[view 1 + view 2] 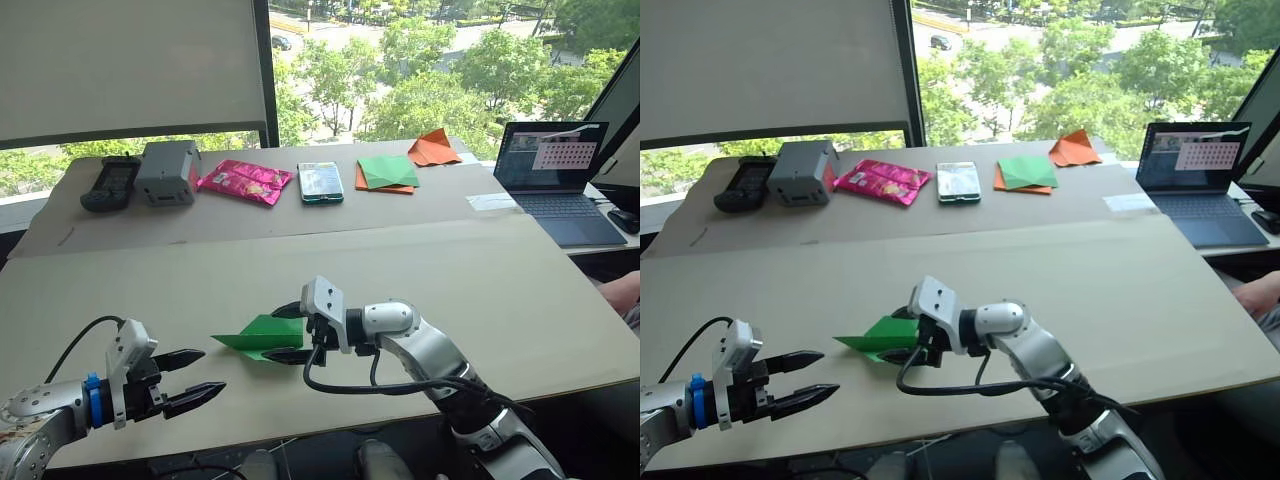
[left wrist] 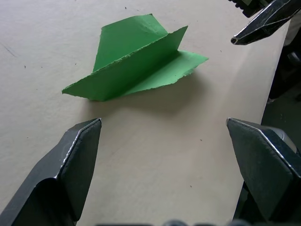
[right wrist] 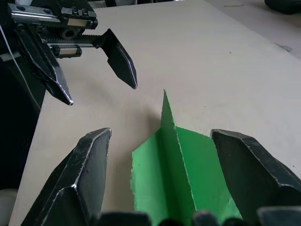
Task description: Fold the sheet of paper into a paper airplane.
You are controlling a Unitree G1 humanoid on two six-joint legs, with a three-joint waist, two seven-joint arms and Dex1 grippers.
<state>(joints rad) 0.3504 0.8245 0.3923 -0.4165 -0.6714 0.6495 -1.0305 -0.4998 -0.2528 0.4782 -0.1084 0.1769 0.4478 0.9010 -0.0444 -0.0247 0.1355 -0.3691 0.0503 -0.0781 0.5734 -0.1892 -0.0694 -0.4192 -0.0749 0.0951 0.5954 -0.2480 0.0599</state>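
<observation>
The sheet of paper [image 1: 258,335] is bright green and folded into a small pointed paper airplane with an upright centre fin; it rests on the tan table, nose toward my left. My right gripper [image 1: 288,333] is open, with one black finger on each side of the plane's tail [image 3: 181,174]; whether they touch the paper I cannot tell. My left gripper [image 1: 200,374] is open too, hovering a short way in front of the plane's nose [image 2: 75,89] and holding nothing.
Along the far table sit a black controller [image 1: 110,182], a grey box [image 1: 166,172], a pink snack packet [image 1: 245,181], a flat box, a green sheet on orange paper [image 1: 388,172] and folded orange paper [image 1: 433,148]. A laptop [image 1: 555,170] stands at the right.
</observation>
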